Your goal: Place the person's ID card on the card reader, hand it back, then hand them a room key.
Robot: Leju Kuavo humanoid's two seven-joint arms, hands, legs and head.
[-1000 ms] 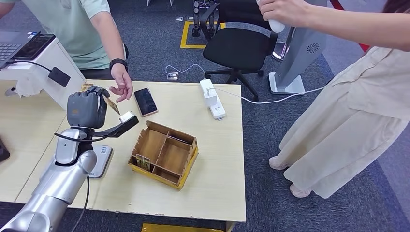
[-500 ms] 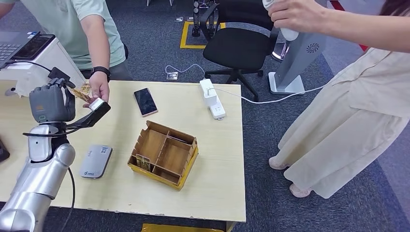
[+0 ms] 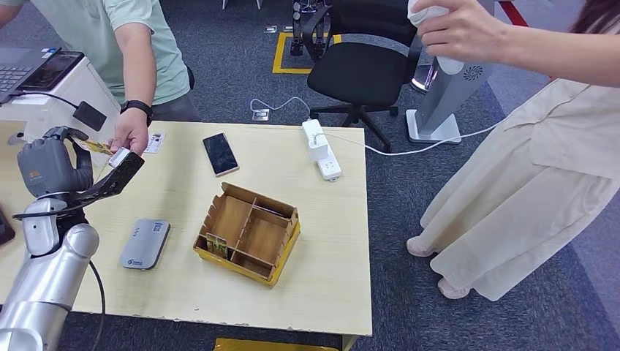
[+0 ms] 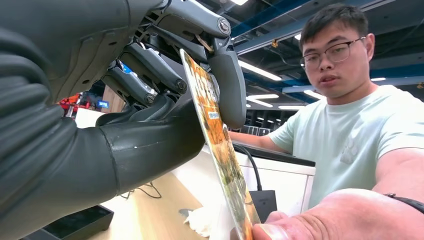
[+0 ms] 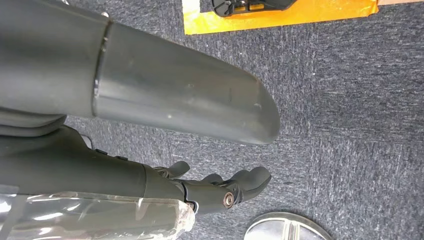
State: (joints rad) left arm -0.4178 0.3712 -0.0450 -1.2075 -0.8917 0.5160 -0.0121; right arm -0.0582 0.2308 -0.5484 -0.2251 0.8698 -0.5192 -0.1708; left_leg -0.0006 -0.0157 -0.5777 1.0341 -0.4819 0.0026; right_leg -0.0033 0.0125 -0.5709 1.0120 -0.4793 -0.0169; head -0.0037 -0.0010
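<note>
Wooden desk, beyond the card reader [image 3: 145, 243]: my left hand [image 3: 50, 167] grips a patterned card [image 3: 93, 147] that the person's hand [image 3: 131, 137] takes; judging this the final key handover.

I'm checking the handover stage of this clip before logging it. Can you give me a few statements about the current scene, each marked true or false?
1. The left hand holds an orange patterned card. True.
2. A person's hand is touching that card. True; the left wrist view shows their fingertips at its far end.
3. The grey card reader sits inside the wooden organizer box. False; it lies on the table beside the box.
4. The smartphone rests on the card reader. False; it lies on the table, apart from it.
5. The right hand holds a key. False; it hangs over the carpet with nothing in it.
</note>
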